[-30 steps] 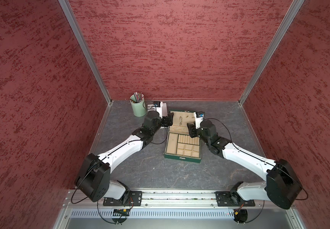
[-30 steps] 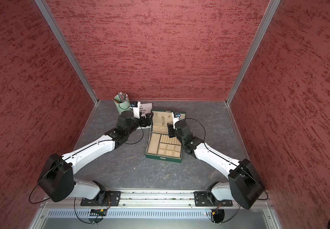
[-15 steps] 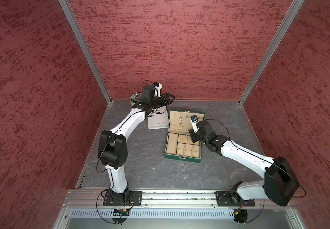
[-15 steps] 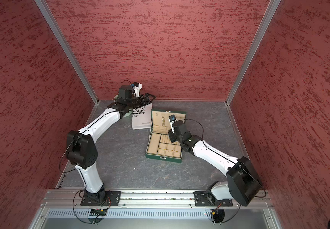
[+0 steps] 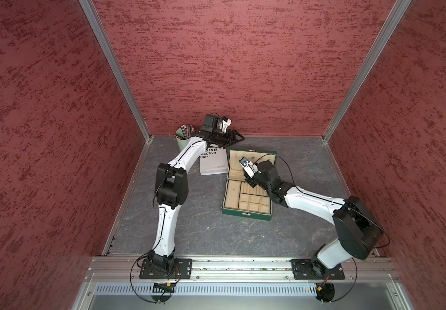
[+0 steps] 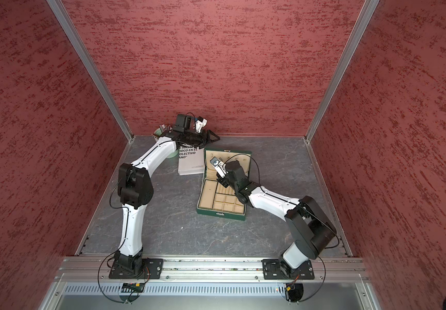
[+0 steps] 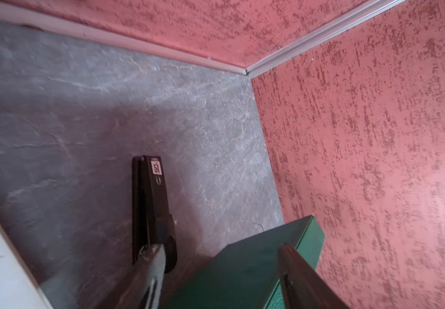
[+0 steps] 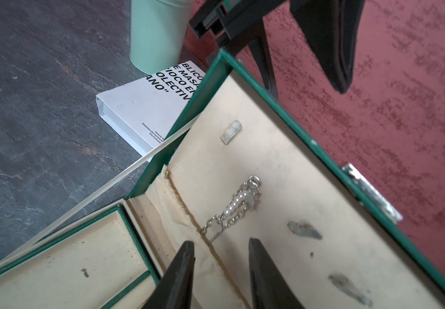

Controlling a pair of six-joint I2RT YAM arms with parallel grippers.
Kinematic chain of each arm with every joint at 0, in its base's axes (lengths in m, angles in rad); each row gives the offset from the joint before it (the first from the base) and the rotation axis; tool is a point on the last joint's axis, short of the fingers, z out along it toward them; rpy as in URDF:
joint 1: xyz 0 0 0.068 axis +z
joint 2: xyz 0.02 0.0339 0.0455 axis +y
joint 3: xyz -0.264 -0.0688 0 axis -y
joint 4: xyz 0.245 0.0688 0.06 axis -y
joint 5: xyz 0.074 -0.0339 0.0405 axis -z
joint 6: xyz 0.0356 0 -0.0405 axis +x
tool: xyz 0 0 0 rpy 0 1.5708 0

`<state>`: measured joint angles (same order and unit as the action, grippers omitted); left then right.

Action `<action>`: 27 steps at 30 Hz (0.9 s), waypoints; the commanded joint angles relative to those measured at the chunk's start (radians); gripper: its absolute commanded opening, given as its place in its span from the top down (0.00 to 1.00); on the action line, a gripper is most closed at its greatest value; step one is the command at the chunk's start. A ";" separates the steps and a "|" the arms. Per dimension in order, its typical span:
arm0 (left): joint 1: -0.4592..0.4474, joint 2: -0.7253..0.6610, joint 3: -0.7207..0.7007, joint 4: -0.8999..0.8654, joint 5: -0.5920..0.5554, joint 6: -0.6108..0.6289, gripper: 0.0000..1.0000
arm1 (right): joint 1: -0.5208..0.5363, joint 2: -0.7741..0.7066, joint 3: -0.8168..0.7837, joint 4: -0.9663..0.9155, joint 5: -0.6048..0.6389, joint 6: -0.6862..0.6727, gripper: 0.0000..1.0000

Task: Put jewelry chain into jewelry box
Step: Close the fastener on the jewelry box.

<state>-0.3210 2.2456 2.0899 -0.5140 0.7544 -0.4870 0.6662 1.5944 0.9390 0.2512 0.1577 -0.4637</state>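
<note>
At far left you've got the pale green pencil cup (image 5: pixel 182 142) in the back corner of the grey table (image 5: pixel 203 233), w/ the white booklet (image 5: pixel 213 165) lying flat just beside it. Your left arm arches over both. The left gripper (image 7: pixel 221 245) hangs at the top corner, on the booklet side, of the jewelry box (image 5: pixel 232 212) lid (image 8: pixel 283 149). Its jaws are wide apart w/ nothing clamped. In the right wrist view 1 finger sits behind the lid's rim, but you can't tell if either finger touches it. In the left wrist view a small black bar (image 7: pixel 149 203) w/ a white label rests on the table near the lid's back. The box sits mid-table, open, lid leaning back, beige compartments facing up. The jewelry chain (image 8: pixel 232 211) is a short silvery heap w/ a few pearly beads. It lies on the lid's lining right by the fold at the hinge, not in any compartment of the base. Your right gripper (image 8: pixel 220 240) points at it, its 2 fingers parted narrowly and gripping nothing. The chain's near end reaches about to the gap btwn the tips; contact unclear. A metal clasp (image 8: pixel 371 192) sits on the lid's rim.
</note>
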 commanded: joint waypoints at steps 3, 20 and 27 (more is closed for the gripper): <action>0.013 0.066 0.079 -0.025 0.160 0.006 0.45 | -0.003 0.035 0.055 0.044 -0.005 -0.166 0.72; -0.010 0.130 0.058 -0.036 0.220 -0.025 0.61 | -0.087 0.068 0.064 0.038 -0.112 -0.128 0.74; -0.013 0.121 0.039 -0.027 0.226 -0.029 0.64 | -0.096 0.066 0.064 0.063 -0.095 -0.107 0.80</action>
<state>-0.3176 2.3566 2.1494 -0.5377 0.9607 -0.5201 0.5774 1.6585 0.9733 0.2703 0.0719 -0.5922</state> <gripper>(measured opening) 0.363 0.209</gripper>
